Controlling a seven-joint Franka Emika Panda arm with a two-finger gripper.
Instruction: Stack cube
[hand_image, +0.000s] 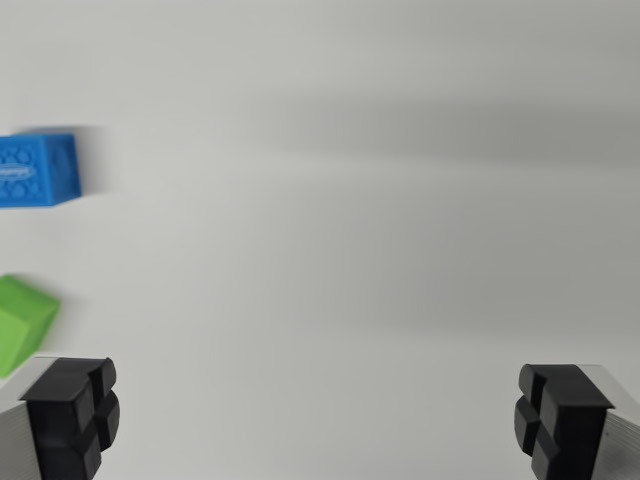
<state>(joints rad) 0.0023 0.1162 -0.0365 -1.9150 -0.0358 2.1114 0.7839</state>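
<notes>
Black pads: the two fingertips (70, 415) sit at the bottom corners of the wrist view, far apart.
Gripper: the gripper (318, 420) is spread wide and holds nothing; only bare white table (350, 250) lies between its fingers.
Green cube: the green cube (22, 322) lies at the wrist view's left edge, partly cut off, just above the left fingertip and not touching it.
Blue cube: the blue cube (38, 170) rests further up the same edge, apart from the green one.
Progress: neither cube is gripped or lifted, and they lie side by side, so I judge the stacking not yet begun.
Left to do: centre over one cube, grasp it, lift it, place it on the other.
</notes>
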